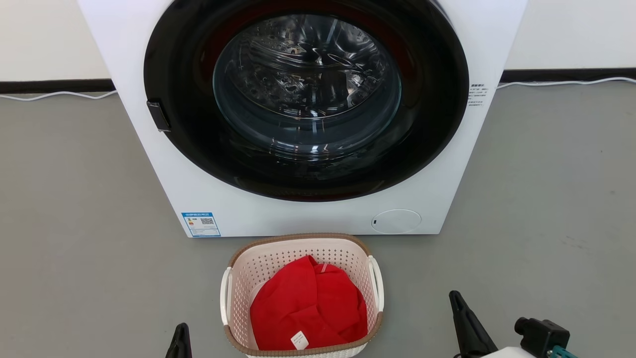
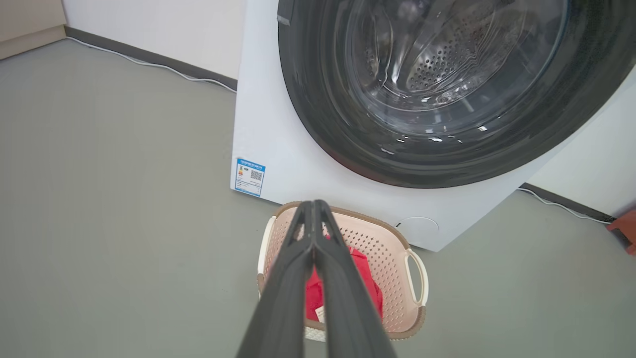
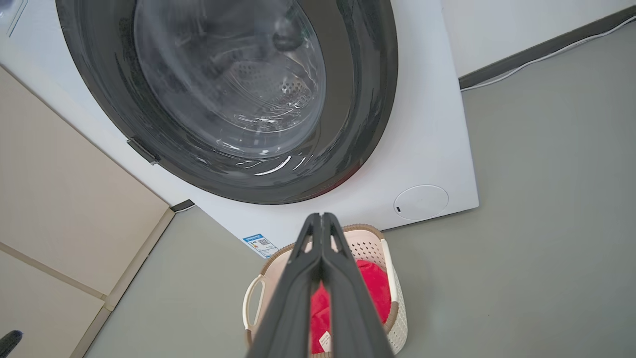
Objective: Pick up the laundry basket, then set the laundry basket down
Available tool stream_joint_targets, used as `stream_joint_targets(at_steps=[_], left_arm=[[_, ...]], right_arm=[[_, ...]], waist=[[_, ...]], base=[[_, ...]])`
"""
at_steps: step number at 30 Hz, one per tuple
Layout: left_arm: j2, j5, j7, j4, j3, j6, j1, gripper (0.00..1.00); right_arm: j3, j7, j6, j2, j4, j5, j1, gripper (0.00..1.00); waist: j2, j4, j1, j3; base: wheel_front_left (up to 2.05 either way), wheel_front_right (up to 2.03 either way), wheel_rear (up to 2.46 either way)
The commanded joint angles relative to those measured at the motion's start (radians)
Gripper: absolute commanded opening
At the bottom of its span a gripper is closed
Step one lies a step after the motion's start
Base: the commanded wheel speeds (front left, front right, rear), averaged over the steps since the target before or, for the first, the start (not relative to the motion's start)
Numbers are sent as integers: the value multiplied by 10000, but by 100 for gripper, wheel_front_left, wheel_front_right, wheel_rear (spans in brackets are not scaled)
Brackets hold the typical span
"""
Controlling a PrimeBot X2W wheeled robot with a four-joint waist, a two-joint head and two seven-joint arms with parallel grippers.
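Both sides of the laundry basket (image 1: pixel 278 258) are flanked by open grey floor (image 1: pixel 74 223), and its far rim is set just in front of the white washing machine (image 1: pixel 308 219), whose round door is shut. A red garment (image 1: pixel 308 303) is heaped inside the basket. The left gripper (image 1: pixel 181 343) is seen near the basket's left side, the right gripper (image 1: pixel 467 323) farther off at its right. On each, the fingers are pressed together; nothing is gripped or touched.

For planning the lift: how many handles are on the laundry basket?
2: the left handle sits on the laundry basket's left wall, the right handle on its right wall. None seems hidden.
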Motion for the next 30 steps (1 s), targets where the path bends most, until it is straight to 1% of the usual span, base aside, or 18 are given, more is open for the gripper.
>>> stream_joint_targets(at_steps=[1, 30], left_arm=[[102, -276, 21, -183, 82, -82, -390, 0], [260, -3637, 736, 170, 335, -628, -1151, 0]], right_arm=[[-14, 92, 10, -77, -312, 246, -288, 0], [-573, 803, 27, -185, -556, 3221, -544, 0]], waist=[[0, 1, -3, -2], [0, 8, -3, -51]], base=[[0, 0, 0], [0, 0, 0]])
